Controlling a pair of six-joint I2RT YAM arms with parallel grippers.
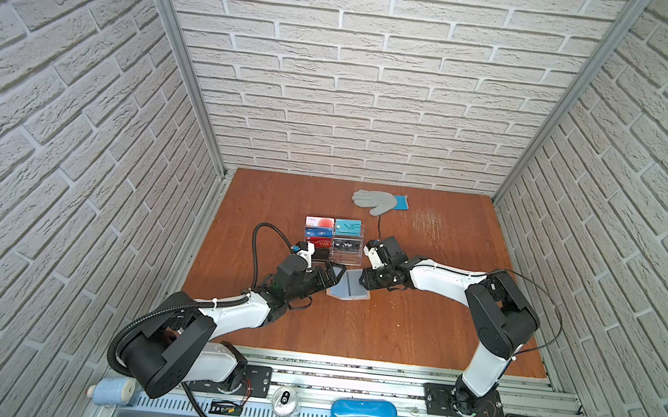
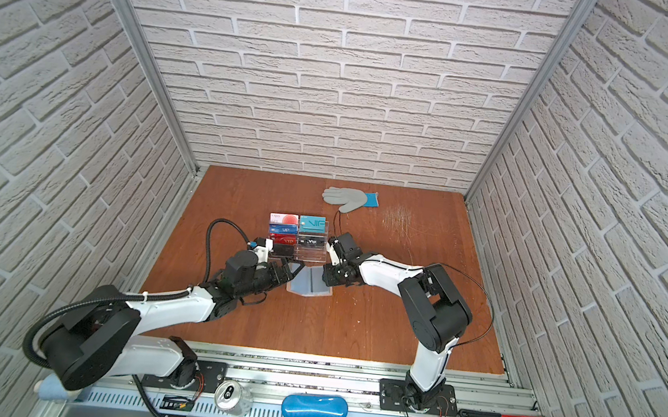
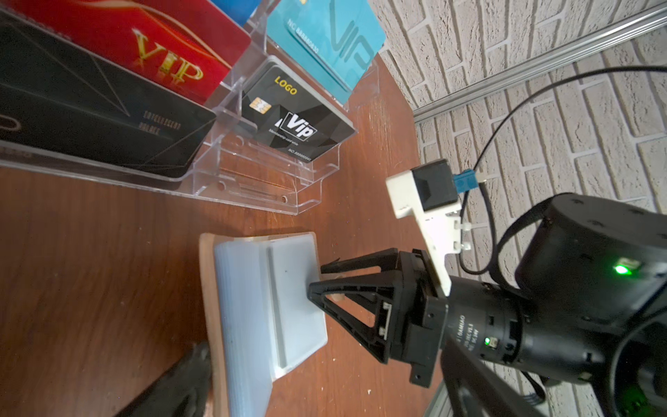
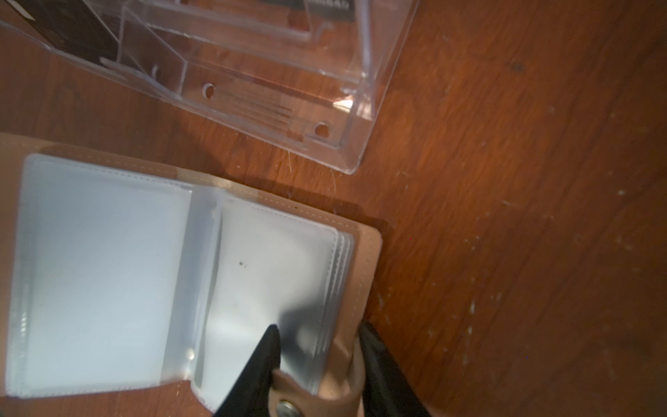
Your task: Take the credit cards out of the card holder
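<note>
Both top views: holder (image 1: 347,288) lies open mid-table (image 1: 396,328), its left half tilted up. L gripper (image 1: 337,276) is at one side and R gripper (image 1: 363,281) at the other. I reckon that flanking is there so it can't skid. Cards (image 1: 321,233) all stand in the clear stand (image 1: 346,258) just behind the holder, not touching it. No card shows in the holder from up here.

L wrist cam: pages (image 3: 260,307) look blank grey-blue, w/ no card edge I can make out. R gripper (image 3: 317,278) sits at the holder's strap edge, jaws partly apart, a bit of tan showing btw them. L finger (image 3: 173,382) is a dark blur by the holder's other side; contact or not, can't tell. L jaws are spread wide and hold nothing, prob ready to pin that side.

R wrist cam: one R finger (image 4: 269,346) rests on the top page and the other sits outside the tan cover. The strap (image 4: 306,393) and page stack are btw them. It reads as a bite on that edge, to steady the holder or lift pages and check for leftovers. Whether it's actually clamped, I can't tell.
</note>
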